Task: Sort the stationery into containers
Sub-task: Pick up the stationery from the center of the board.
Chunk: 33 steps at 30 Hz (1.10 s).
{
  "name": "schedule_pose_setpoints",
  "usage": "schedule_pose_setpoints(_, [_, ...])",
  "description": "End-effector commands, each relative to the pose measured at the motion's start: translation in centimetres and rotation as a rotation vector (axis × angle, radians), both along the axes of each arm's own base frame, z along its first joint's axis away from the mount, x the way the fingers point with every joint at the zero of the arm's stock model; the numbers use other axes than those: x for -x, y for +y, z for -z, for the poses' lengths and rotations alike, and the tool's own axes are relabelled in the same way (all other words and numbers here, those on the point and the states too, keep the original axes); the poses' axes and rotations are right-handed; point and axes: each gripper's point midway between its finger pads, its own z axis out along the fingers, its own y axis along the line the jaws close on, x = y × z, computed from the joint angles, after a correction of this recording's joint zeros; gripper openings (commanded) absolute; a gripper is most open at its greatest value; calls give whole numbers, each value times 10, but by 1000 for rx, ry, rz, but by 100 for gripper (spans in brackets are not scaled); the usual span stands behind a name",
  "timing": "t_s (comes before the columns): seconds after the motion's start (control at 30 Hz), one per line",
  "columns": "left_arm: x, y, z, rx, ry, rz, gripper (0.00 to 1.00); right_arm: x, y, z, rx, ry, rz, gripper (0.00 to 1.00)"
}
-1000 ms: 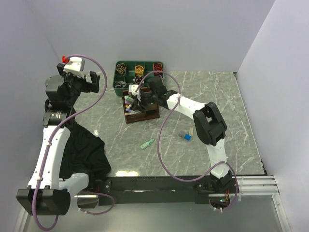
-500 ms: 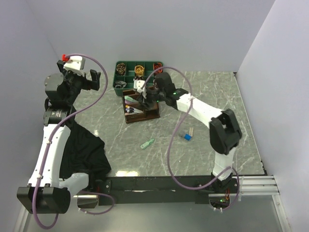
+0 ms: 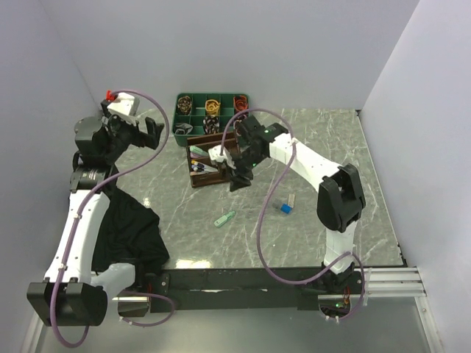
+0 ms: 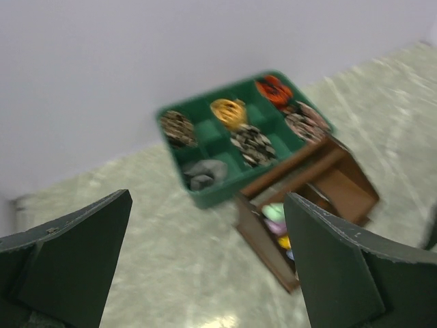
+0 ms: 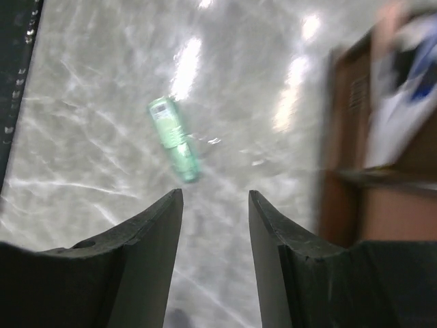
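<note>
The right gripper [image 5: 215, 263] has its jaws parted to a middling gap with nothing between them, pointing down at the table [image 3: 324, 147]. In the wrist view the mint-green clip [image 5: 174, 148] lies flat ahead of the gap and a little off to 11 o'clock. Its long axis runs from 11 to 5 o'clock, so it sits askew to the opening, not square across it. From above, the clip is at about 7 o'clock from these jaws, near but not under them, on bare marble with nothing touching it. This arm looks the nearer by far, so the pick should fall to it, with a short reach and probably a wrist turn to close across the narrow width.

At 11 o'clock in the top view, close beside the jaws, is the brown organiser [image 3: 218, 173], with coloured pens [image 3: 197, 157] already in it. Its wall is the one thing to mind on the way back. A grey-blue cylinder [image 3: 283, 209] and a small white piece [image 3: 291, 199] lie out at 4 o'clock, well apart from the clip. A green tray [image 3: 179, 116] sits beyond the organiser.

The left gripper [image 4: 205, 273] is raised at the far left with its jaws wide and empty, beyond a black cloth [image 3: 129, 228].
</note>
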Motion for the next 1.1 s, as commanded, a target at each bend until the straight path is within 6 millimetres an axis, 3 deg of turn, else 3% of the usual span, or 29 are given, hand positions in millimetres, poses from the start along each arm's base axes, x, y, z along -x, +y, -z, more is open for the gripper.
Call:
schedule_pose_setpoints(0.0, [17, -34, 9, 84, 126, 197, 99, 7, -22, 4, 21, 124, 162, 51])
schedule_pose_setpoints(0.03, [24, -47, 24, 94, 204, 239, 100, -9, -15, -5, -38, 163, 297, 51])
schedule_pose_setpoints(0.1, [34, -70, 36, 80, 261, 289, 99, -11, -21, -10, -91, 256, 471, 51])
schedule_pose_setpoints(0.13, [40, -76, 47, 75, 306, 299, 99, -34, -22, -24, -172, 341, 666, 52])
schedule_pose_setpoints(0.2, [49, -91, 64, 46, 362, 335, 100, -38, -43, -19, -197, 424, 879, 52])
schedule_pose_setpoints(0.23, [56, -110, 74, 11, 392, 384, 99, -45, -52, -24, -242, 504, 993, 52])
schedule_pose_setpoints(0.3, [67, -124, 88, -72, 423, 430, 99, -41, -68, -24, -266, 510, 1083, 52])
schedule_pose_setpoints(0.33, [76, -143, 100, -113, 459, 491, 100, -40, -70, -27, -277, 500, 1094, 52])
schedule_pose_setpoints(0.37, [84, -148, 114, -148, 526, 500, 99, -37, -73, -34, -290, 474, 1093, 52])
schedule_pose_setpoints(0.4, [92, -163, 110, -174, 545, 547, 99, -37, -75, -36, -288, 458, 1092, 52])
schedule_pose_setpoints(0.43, [90, -171, 125, -192, 613, 559, 99, -32, -78, -33, -252, 443, 1088, 52])
schedule_pose_setpoints(0.5, [99, -185, 130, -220, 632, 600, 99, -31, -84, -37, -240, 392, 1092, 52])
schedule_pose_setpoints(0.6, [108, -196, 141, -237, 629, 643, 99, -14, -92, -42, -223, 191, 902, 51])
schedule_pose_setpoints(0.7, [113, -205, 127, -183, 590, 694, 99, 9, -122, -32, -81, -41, 636, 52])
schedule_pose_setpoints(0.77, [110, -204, 122, -181, 559, 685, 99, 15, -133, -33, -24, -70, 534, 52])
schedule_pose_setpoints(0.8, [102, -202, 120, -183, 543, 646, 99, 24, -143, -22, 48, -59, 487, 52])
schedule_pose_setpoints(0.93, [77, -185, 106, -216, 515, 561, 99, 7, -150, 6, 181, 2, 540, 51])
schedule_pose_setpoints(1.0, [58, -174, 94, -246, 480, 507, 100, -4, -149, 6, 208, 43, 619, 49])
schedule_pose_setpoints(1.07, [54, -168, 85, -267, 468, 501, 99, -14, -148, 9, 210, 89, 684, 47])
